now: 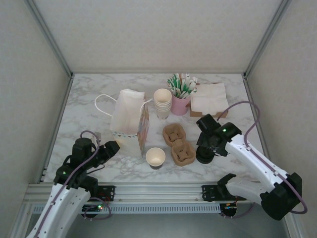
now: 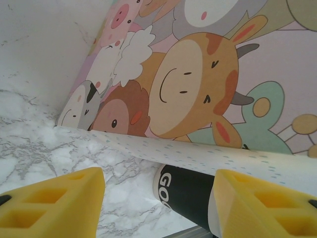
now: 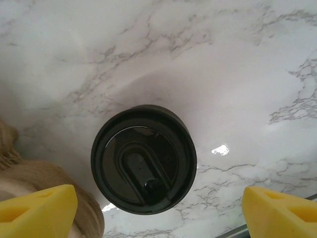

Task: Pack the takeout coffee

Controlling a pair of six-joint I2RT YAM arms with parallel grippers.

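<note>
Marble table [image 1: 89,114]. Cartoon paper bag [image 1: 130,119] mid-left, cardboard carrier [image 1: 177,144] to its right. Coffee cup [image 1: 155,157] stands near the front edge between them, no lid on. Thin paper, so likely light, crushable and quick to spill: grip gently, low on the body. Black lid [image 3: 143,158] lies beside the carrier. Right gripper [image 3: 158,196] straddles it, spread wide, holding nothing. Left gripper [image 2: 158,191] is also spread and empty by the bag. Single lid or stack: can't tell. Cup contents unclear.

"GO" on dark cup [image 2: 185,194]
</note>
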